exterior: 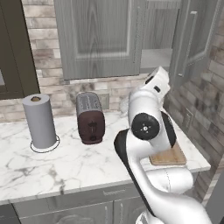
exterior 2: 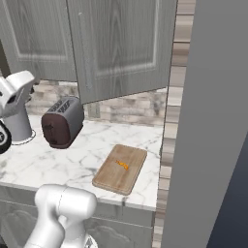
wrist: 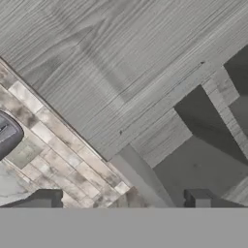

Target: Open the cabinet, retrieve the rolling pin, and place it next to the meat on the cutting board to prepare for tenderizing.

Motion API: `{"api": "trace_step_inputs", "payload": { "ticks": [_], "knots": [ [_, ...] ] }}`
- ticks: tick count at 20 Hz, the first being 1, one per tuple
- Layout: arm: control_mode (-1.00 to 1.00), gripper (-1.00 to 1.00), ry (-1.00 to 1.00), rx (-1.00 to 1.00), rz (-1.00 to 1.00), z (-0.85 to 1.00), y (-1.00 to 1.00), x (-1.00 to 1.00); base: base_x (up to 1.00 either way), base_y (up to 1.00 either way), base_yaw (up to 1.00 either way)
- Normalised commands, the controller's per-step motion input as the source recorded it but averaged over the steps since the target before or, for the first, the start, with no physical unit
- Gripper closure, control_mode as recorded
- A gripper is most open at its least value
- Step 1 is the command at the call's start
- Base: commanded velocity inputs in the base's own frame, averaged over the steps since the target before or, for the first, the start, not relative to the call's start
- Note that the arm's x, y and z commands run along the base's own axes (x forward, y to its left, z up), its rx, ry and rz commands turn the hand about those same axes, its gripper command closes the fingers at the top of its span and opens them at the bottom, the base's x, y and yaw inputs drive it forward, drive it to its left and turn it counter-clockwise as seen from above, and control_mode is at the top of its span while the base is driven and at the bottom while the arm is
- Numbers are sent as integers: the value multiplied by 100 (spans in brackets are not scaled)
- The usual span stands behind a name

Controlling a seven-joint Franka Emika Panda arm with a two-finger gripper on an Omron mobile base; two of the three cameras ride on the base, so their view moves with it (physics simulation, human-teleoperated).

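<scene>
Left base view: the cabinet [exterior: 131, 39] hangs above the counter [exterior: 65, 162], right door swung open, shelf visible; board [exterior: 175, 156] lies right of the toaster [exterior: 90, 117].

Right base view: meat [exterior 2: 122, 164] lies on the board [exterior 2: 109, 177].

Hand view: gripper [wrist: 121, 198] faces the cabinet [wrist: 111, 63], jaws spread wide, holding nothing.

A kitchen: marble counter [exterior: 78, 162] with toaster [exterior: 90, 117], paper-towel roll [exterior: 40, 120] (upright), brick backsplash [exterior: 43, 48], grey cabinet [exterior: 100, 37].
</scene>
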Motion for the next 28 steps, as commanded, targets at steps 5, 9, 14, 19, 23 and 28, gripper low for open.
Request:
{"api": "trace_step_inputs", "payload": {
  "ticks": [5, 9, 14, 19, 23, 28],
  "knots": [
    [-100, -100, 23, -17, -22, -3, -19, 74, 0, 0, 0],
    [-100, -100, 22, -13, -20, -7, -11, 70, 0, 0, 0],
    [-100, -100, 18, -9, -14, -6, -26, 57, 0, 0, 0],
    [-100, -100, 16, -6, -8, -8, -41, 41, 0, 0, 0],
    [-100, -100, 17, -5, -7, -6, -41, 38, 0, 0, 0],
    [-100, -100, 11, -3, -7, -1, -58, 12, 0, 0, 0]
  ]
}}
